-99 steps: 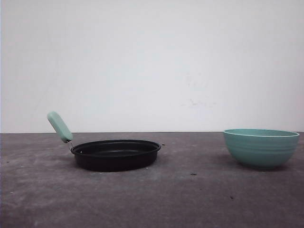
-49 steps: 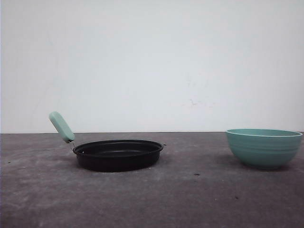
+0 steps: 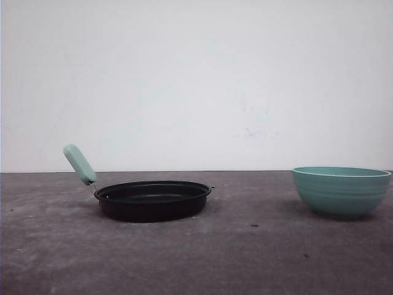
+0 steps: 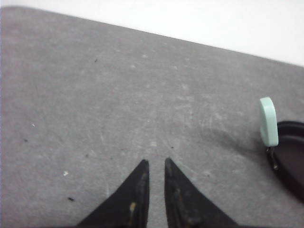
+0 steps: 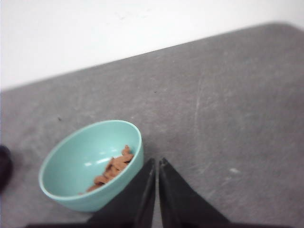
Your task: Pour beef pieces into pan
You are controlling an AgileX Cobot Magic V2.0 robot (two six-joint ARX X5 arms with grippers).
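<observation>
The black pan (image 3: pixel 153 200) lies left of centre on the grey table, its mint-green handle (image 3: pixel 80 164) angled up to the left. In the left wrist view the handle (image 4: pixel 269 121) and a part of the pan (image 4: pixel 290 159) sit off to the side of my left gripper (image 4: pixel 156 161), which hovers over bare table, shut with only a thin slit between its fingers. The beef pieces (image 5: pixel 114 170) lie inside the teal bowl (image 5: pixel 90 166), which stands at the right of the table (image 3: pixel 341 192). My right gripper (image 5: pixel 156 161) is shut and empty, just beside the bowl's rim.
The grey table (image 3: pixel 245 258) carries a few small dark specks. A white wall stands behind its far edge. Open table surface stretches between the pan and the bowl.
In the front view the pan and bowl shifted a few pixels to the right between one second and half a second ago. Nothing has moved since.
</observation>
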